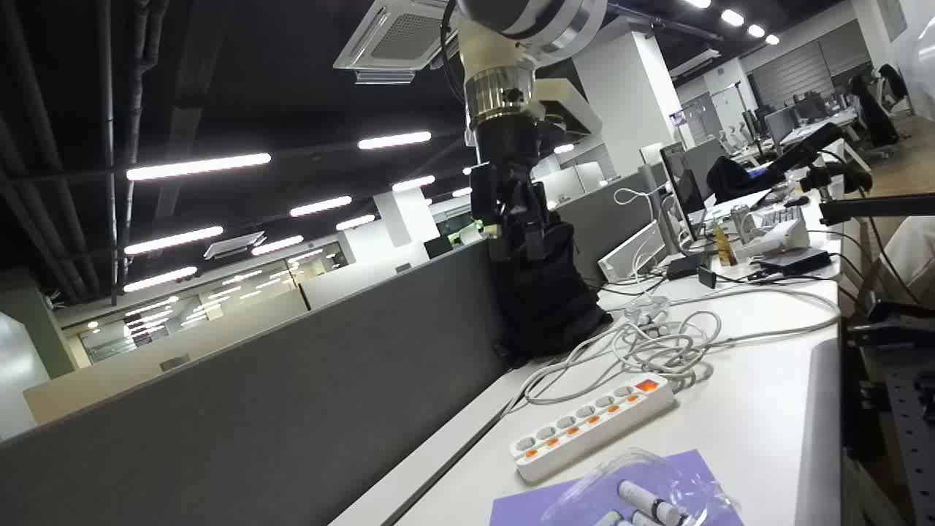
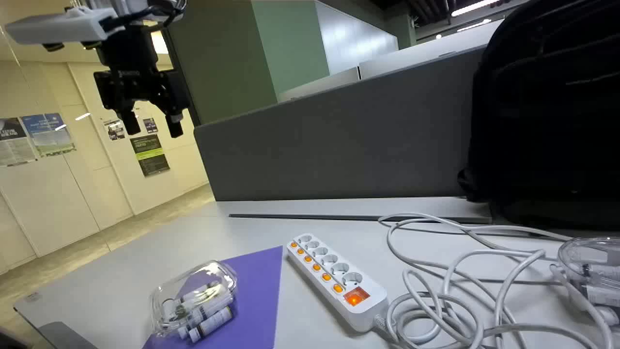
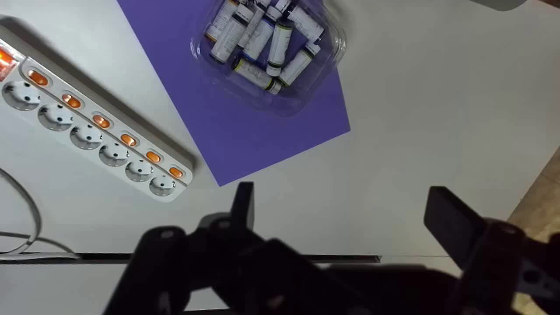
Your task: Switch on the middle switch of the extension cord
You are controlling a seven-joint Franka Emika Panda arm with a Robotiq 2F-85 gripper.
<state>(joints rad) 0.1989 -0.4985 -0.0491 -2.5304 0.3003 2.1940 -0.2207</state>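
The extension cord [image 2: 334, 276] lies on the tabletop [image 2: 208, 232], nearer the long edge by the gray wall [image 2: 339, 155] than the front edge. Its big light [image 2: 356, 296] glows red-orange. I can't tell which of its small orange switches [image 3: 101, 121] are pressed. Its white cable [image 3: 36, 216] makes messy loops, and a black bag [image 2: 547, 121] stands at the wall edge. Between the extension cord and the end edge, a clear box [image 3: 284, 98] of little bottles [image 3: 260, 38] sits on a purple sheet [image 3: 245, 140]. The gripper [image 2: 153, 127] hangs above the tabletop, well apart from the extension cord, its fingers [image 3: 453, 223] spread wide.
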